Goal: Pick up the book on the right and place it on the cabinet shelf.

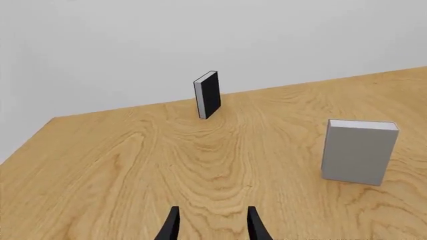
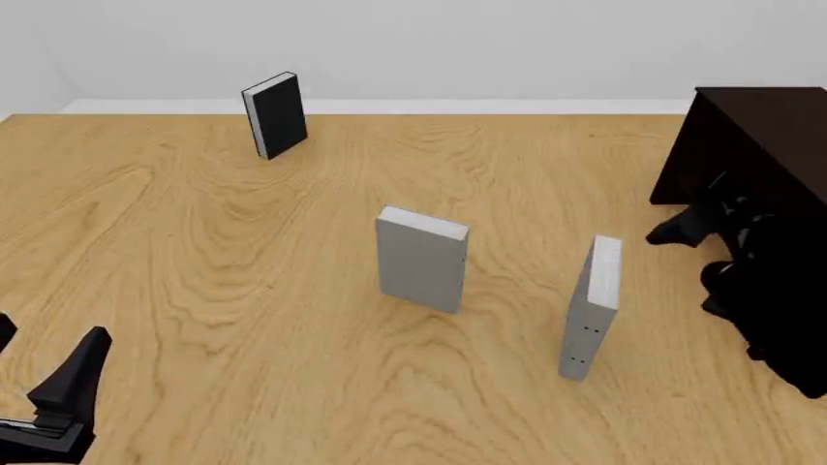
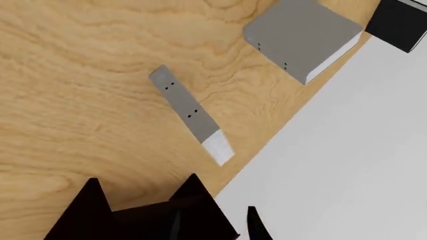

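Wooden table (image 2: 232, 252) bears upright thin grey book (image 2: 592, 305), white-edged

The light is bright and even, shadows are hardly visible, there is no glare, and all views are sharp.

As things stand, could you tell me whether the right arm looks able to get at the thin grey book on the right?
Probably yes. The thin grey book stands upright, apart from the thicker grey book, and the right gripper is beside it with only bare table between. The cabinet sits behind the arm, not in the way.
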